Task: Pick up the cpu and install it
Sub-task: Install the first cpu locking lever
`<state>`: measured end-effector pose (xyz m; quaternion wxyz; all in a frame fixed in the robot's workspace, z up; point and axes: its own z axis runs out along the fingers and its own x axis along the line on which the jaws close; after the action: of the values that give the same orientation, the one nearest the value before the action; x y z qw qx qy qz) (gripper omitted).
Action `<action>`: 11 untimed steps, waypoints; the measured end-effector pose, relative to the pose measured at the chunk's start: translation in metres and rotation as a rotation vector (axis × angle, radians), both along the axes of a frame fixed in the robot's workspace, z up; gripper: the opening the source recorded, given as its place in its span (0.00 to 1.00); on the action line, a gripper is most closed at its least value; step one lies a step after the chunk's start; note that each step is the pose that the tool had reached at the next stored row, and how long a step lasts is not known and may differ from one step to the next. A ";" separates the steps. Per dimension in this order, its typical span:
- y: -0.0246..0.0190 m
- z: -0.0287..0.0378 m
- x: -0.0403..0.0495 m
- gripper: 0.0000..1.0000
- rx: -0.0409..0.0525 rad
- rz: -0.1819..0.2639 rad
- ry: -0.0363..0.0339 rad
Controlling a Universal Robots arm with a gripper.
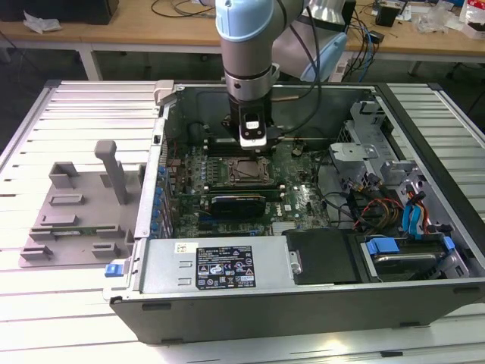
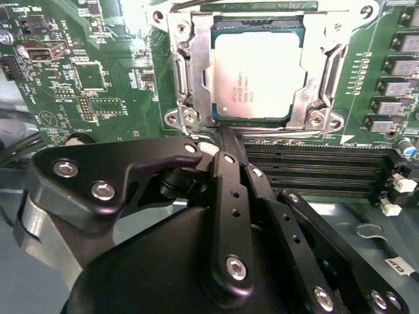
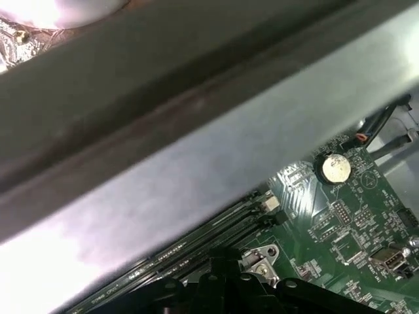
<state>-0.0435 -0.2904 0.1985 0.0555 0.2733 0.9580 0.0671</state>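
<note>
— Where's the gripper [image 1: 252, 144] now?
— Down inside the case [image 1: 227, 265], over the board [image 1: 303, 199]. The cpu [image 2: 256, 74] sits in the socket [image 2: 185, 80] just past its tips, and the memory slots [image 2: 314, 171] run beside them.
— And outside the case?
— A fixture [image 1: 76, 208] lies on the table [image 1: 45, 303], well apart, toward the exterior view's left.

The flat square cpu with a shiny silver-grey metal top [image 2: 256, 75] lies level. It sits inside the metal-framed socket [image 2: 190, 72] on the green motherboard [image 2: 105, 85].

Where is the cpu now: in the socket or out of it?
In: in the second wrist view the cpu lies flat inside the socket's metal frame, apart from the tool.
</note>
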 end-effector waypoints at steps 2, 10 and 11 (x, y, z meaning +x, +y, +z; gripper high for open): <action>0.0000 0.0001 0.0015 0.11 0.0016 0.000 0.0002; -0.0026 0.0274 0.0021 0.11 -0.0372 0.000 0.0004; -0.0053 0.0273 0.0021 0.11 -0.0468 0.000 0.0003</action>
<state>-0.0414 -0.2957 0.2258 0.0618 0.2720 0.9593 0.0446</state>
